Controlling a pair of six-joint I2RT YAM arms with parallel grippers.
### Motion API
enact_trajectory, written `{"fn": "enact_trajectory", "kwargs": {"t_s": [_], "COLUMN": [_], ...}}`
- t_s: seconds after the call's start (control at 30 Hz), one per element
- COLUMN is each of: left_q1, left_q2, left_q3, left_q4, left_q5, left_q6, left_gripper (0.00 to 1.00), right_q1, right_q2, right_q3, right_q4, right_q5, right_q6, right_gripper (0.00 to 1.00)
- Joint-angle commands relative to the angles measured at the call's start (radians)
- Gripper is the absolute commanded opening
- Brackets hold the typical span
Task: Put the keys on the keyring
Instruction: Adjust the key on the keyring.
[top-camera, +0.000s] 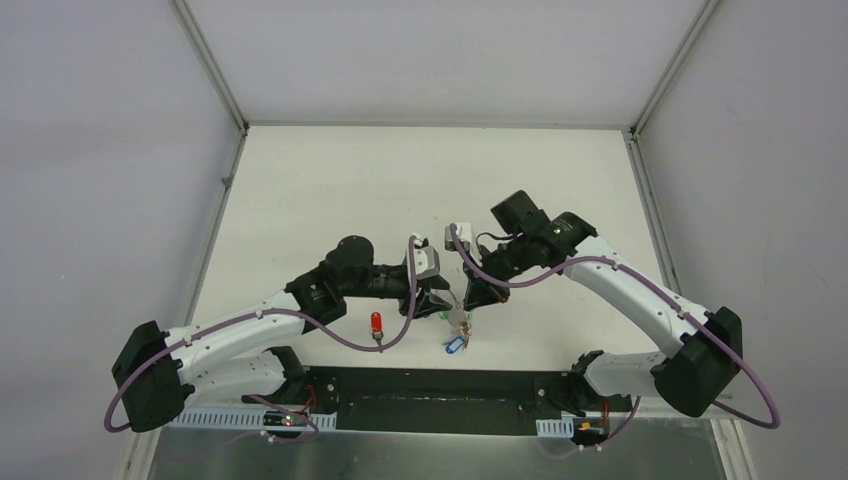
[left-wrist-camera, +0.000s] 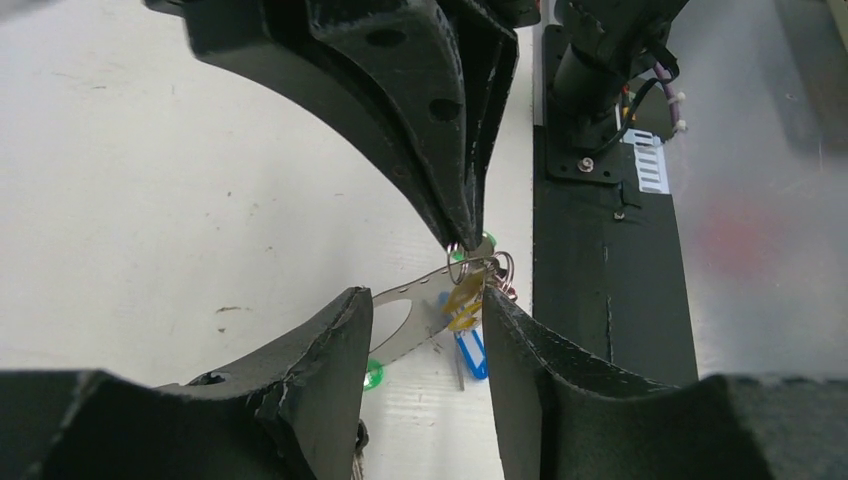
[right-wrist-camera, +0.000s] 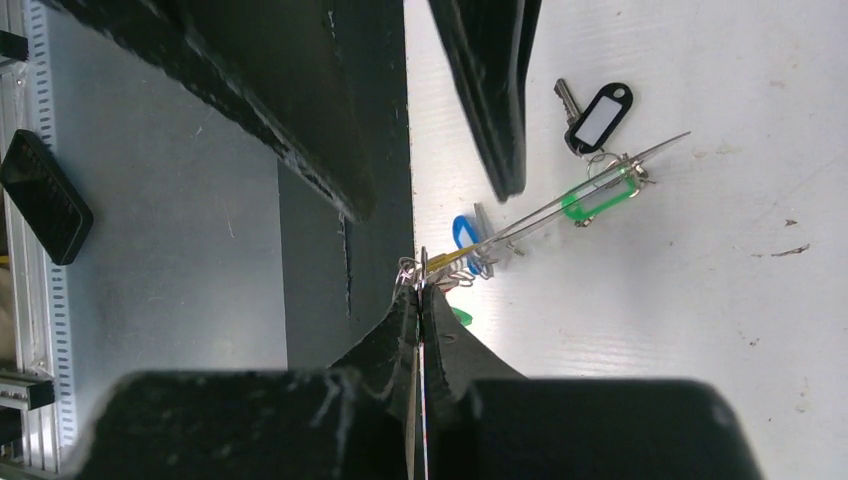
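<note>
Desk (top-camera: 330, 200) lies beneath the left jaws, partly open with the grey keyring (left-wrist-camera: 422, 308) running between them, and the right jaws, pinched shut on its end; tagged keys (right-wrist-camera: 575, 207) hang along it, and one red key (top-camera: 377, 323) lies apart beside the left jaws.

White link shells and bulky black joint housings make up the left arm (top-camera: 240, 330) and right arm (top-camera: 640, 290). A purple cable (top-camera: 345, 343) loops along each. The left gripper (left-wrist-camera: 425, 300) has matte black, tapered, rough-edged fingers (left-wrist-camera: 320, 370).
</note>
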Motion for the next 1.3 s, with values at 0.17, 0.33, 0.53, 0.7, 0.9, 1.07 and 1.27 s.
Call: {"fn": "enact_trajectory", "kwargs": {"t_s": [0.17, 0.33, 0.53, 0.7, 0.9, 1.07, 1.27], "left_q1": [-0.046, -0.057, -0.067, -0.071, -0.072, -0.072, -0.074], "left_q2": [0.038, 0.054, 0.074, 0.073, 0.06, 0.03, -0.025], "left_q3": [-0.015, -0.013, -0.008, -0.008, -0.008, -0.016, -0.029], "left_q4": [0.128, 0.135, 0.121, 0.116, 0.1, 0.094, 0.098], "left_q5": [0.03, 0.028, 0.027, 0.024, 0.012, -0.021, -0.07], "left_q6": [-0.014, -0.015, -0.007, -0.003, -0.003, -0.013, -0.034], "left_gripper": [0.41, 0.33, 0.26, 0.05, 0.0, 0.0, 0.0], "right_q1": [0.005, 0.005, 0.005, 0.004, 0.005, 0.005, 0.004], "right_q2": [-0.075, -0.092, -0.1, -0.095, -0.09, -0.108, -0.23], "right_q3": [-0.037, -0.048, -0.051, -0.054, -0.055, -0.058, -0.145], "right_q4": [0.122, 0.147, 0.174, 0.184, 0.183, 0.205, 0.354], "right_q5": [-0.071, -0.088, -0.086, -0.091, -0.082, -0.049, 0.03], "right_q6": [0.028, 0.038, 0.052, 0.059, 0.066, 0.081, 0.136], "right_gripper": [0.0, 0.0, 0.0, 0.0, 0.0, 0.32, 0.71]}}
